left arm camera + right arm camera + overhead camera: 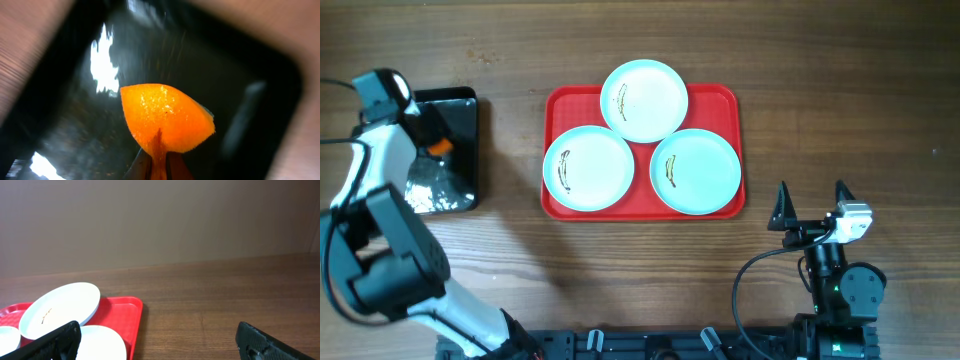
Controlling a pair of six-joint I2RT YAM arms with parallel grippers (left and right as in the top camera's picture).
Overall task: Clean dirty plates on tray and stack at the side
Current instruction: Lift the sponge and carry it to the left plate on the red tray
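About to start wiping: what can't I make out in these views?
- Left jaws: left wrist view, cut off at the bottom edge, sponge in front.
- Black tray: surface blurred in left wrist view, glare overhead.
- Nearer plates: right wrist view, cut by the frame edge and right jaws.

The tray (560,105) lies at the middle of the bench (820,80). Three things rest on it in a triangle. The far plate (643,100) sits at the back, overhanging the tray's far rim and overlapping the edges of the two nearer ones. In front of it, the left plate (588,168) and the right plate (695,170) sit side by side. Well apart to the left lies a smaller tray (460,110). The left hand (432,140) hangs over it with a sponge (165,117) between its fingers. The right hand (810,205) is just beyond the tray's near right corner, to its right and closer to the robot.
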